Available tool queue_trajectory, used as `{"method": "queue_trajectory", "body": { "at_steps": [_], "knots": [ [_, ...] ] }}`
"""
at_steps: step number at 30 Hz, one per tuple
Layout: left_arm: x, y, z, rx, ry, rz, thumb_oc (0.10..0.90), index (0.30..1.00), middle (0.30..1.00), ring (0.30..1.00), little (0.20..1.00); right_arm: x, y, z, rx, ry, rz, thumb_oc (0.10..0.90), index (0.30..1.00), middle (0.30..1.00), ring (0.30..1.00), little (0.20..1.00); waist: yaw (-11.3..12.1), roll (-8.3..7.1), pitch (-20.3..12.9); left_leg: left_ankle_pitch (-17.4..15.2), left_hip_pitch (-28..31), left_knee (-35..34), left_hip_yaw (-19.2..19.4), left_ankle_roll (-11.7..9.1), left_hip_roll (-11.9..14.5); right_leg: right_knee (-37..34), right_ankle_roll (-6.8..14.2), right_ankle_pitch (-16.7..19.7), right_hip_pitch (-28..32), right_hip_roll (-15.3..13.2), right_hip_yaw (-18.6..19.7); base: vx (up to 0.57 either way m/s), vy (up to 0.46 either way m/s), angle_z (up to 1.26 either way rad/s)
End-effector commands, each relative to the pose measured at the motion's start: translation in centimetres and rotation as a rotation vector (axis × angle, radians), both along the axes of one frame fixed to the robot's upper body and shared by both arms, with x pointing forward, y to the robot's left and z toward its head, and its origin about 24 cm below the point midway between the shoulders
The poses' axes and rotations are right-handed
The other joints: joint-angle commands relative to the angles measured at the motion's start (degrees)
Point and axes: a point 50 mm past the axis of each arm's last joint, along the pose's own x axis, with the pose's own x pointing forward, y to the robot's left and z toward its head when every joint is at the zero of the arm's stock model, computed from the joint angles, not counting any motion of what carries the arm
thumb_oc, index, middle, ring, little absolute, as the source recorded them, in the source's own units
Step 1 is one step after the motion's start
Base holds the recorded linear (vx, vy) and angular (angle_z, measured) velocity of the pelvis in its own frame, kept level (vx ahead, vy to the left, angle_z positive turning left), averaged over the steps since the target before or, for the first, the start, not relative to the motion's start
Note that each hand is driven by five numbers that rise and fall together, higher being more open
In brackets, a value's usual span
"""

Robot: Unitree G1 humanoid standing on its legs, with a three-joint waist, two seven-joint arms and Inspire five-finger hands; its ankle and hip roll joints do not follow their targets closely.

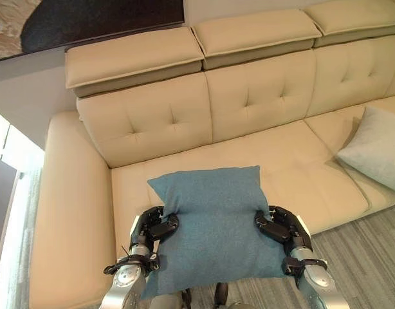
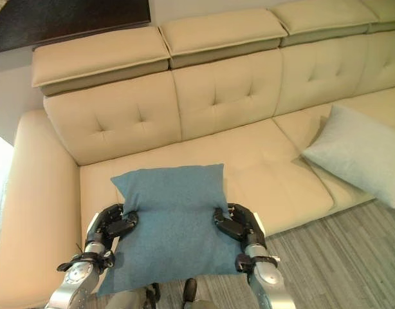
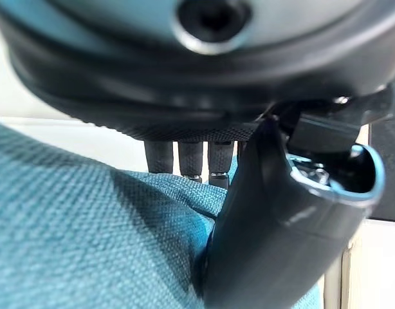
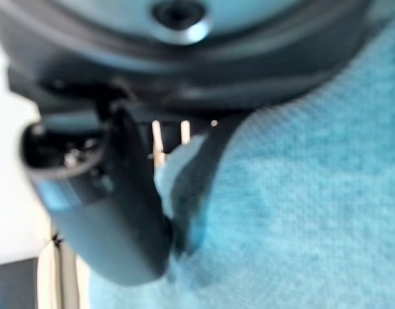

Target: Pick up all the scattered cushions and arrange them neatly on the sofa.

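A teal-blue cushion (image 1: 213,222) is held flat between both hands over the front edge of the beige sofa (image 1: 262,106). My left hand (image 1: 151,226) pinches the cushion's left edge, thumb on top and fingers beneath. On the cushion's right edge my right hand (image 1: 280,225) grips the same way. The left wrist view shows the thumb (image 3: 275,212) pressed into the teal cloth (image 3: 75,238). In the right wrist view the thumb (image 4: 114,199) also lies on the teal cloth (image 4: 300,212). A pale grey-green cushion (image 2: 361,151) leans on the sofa seat at the right.
The sofa's wide left armrest (image 1: 65,206) stands beside my left hand. Bare seat (image 1: 294,164) lies between the two cushions. Grey striped carpet (image 1: 371,251) runs in front of the sofa at the lower right. A dark picture (image 1: 88,22) hangs on the wall behind.
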Motion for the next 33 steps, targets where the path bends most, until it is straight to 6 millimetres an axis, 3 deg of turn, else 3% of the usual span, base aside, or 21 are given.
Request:
{"method": "queue_trajectory", "body": {
  "at_steps": [1, 2, 3, 5, 7, 9, 10, 11, 24, 33],
  "knots": [
    [2.1, -0.6, 4.9, 0.014, -0.270, -0.096, 0.400, 0.300, 0.300, 0.300, 0.300, 3.3, 3.2, 6.9, 0.085, -0.395, 0.110, 0.400, 0.300, 0.300, 0.300, 0.300, 1.68, -2.29, -5.54, -7.68, -0.08, 3.99, 0.61, -0.90, -1.60, 8.50, 4.40, -8.96, 2.05, -3.99, -0.68, 0.11, 0.158, 0.02],
    [2.0, -0.1, 4.9, 0.025, -0.266, -0.082, 0.400, 0.300, 0.300, 0.300, 0.300, 3.4, 3.5, 7.0, 0.083, -0.400, 0.122, 0.400, 0.300, 0.300, 0.300, 0.300, 1.86, -1.81, -5.54, -8.21, 2.47, 2.04, 0.35, 0.09, -2.08, 14.48, 5.84, -8.40, 0.17, -5.62, -1.10, 0.06, 0.106, 0.04],
    [2.0, -0.1, 4.9, 0.026, -0.266, -0.082, 0.400, 0.300, 0.300, 0.300, 0.300, 3.4, 3.5, 7.0, 0.083, -0.400, 0.122, 0.400, 0.300, 0.300, 0.300, 0.300, 1.88, -1.83, -5.54, -8.19, 2.51, 1.98, 0.38, 0.11, -2.12, 14.63, 5.86, -8.49, 0.10, -5.67, -1.06, 0.07, 0.150, 0.02],
    [2.0, 0.2, 5.0, 0.038, -0.268, -0.073, 0.400, 0.300, 0.300, 0.300, 0.300, 3.6, 3.9, 7.0, 0.100, -0.402, 0.132, 0.400, 0.300, 0.300, 0.300, 0.300, 1.57, -1.43, -4.65, -8.20, 3.92, 1.26, -0.29, 1.02, -2.33, 21.85, 7.51, -6.77, -3.20, -7.15, -0.45, 0.01, 0.090, 0.11],
    [2.3, 0.6, 5.2, 0.058, -0.282, -0.064, 0.400, 0.300, 0.300, 0.300, 0.300, 3.5, 4.1, 7.1, 0.107, -0.412, 0.132, 0.400, 0.300, 0.300, 0.300, 0.300, 0.84, -0.61, -3.97, -7.76, 4.83, -0.35, -2.75, 1.23, -2.24, 25.40, 7.69, -6.44, -7.63, -6.91, 3.56, 0.01, 0.039, 0.13],
    [2.4, 0.6, 5.3, 0.058, -0.288, -0.062, 0.400, 0.300, 0.300, 0.300, 0.300, 3.5, 4.1, 7.2, 0.104, -0.416, 0.129, 0.400, 0.300, 0.300, 0.300, 0.300, 0.61, -0.47, -4.01, -7.51, 4.95, -0.90, -3.53, 1.02, -2.23, 23.63, 7.24, -6.95, -7.93, -6.62, 5.12, 0.03, -0.049, 0.42],
    [2.6, 0.5, 5.6, 0.061, -0.306, -0.070, 0.400, 0.300, 0.300, 0.300, 0.300, 3.7, 4.0, 7.5, 0.092, -0.430, 0.133, 0.400, 0.300, 0.300, 0.300, 0.300, 0.30, -0.08, -4.38, -6.77, 4.26, -2.10, -5.05, 0.30, -1.90, 16.73, 6.69, -5.82, -9.19, -6.17, 9.07, 0.06, -0.114, 0.63],
    [2.7, 0.4, 5.7, 0.062, -0.307, -0.074, 0.400, 0.300, 0.300, 0.300, 0.300, 3.7, 4.0, 7.6, 0.090, -0.433, 0.134, 0.400, 0.300, 0.300, 0.300, 0.300, 0.32, -0.41, -4.47, -6.69, 4.13, -2.13, -5.36, 0.14, -2.17, 14.15, 6.64, -5.36, -8.54, -6.33, 9.51, 0.05, -0.137, 0.70],
    [3.4, 0.0, 7.1, 0.087, -0.373, -0.086, 0.400, 0.300, 0.300, 0.300, 0.300, 3.9, 3.6, 8.0, 0.015, -0.438, 0.136, 0.400, 0.300, 0.300, 0.300, 0.300, 0.62, -1.23, -6.19, -6.27, 4.04, -2.80, -7.12, -2.62, -0.84, 3.21, 5.60, -3.60, -2.14, -4.98, 4.05, 0.06, -0.103, 0.18],
    [6.5, -1.1, 11.0, 0.179, -0.555, -0.050, 0.400, 0.300, 0.300, 0.300, 0.300, 6.7, 4.4, 11.8, -0.171, -0.611, 0.104, 0.400, 0.300, 0.300, 0.300, 0.300, 0.13, -0.57, -5.92, -5.39, 1.17, -2.80, -7.93, -3.80, 0.04, 0.78, 5.02, -3.49, -3.29, -4.12, 2.56, 0.01, -0.035, 0.07]
  ]
}}
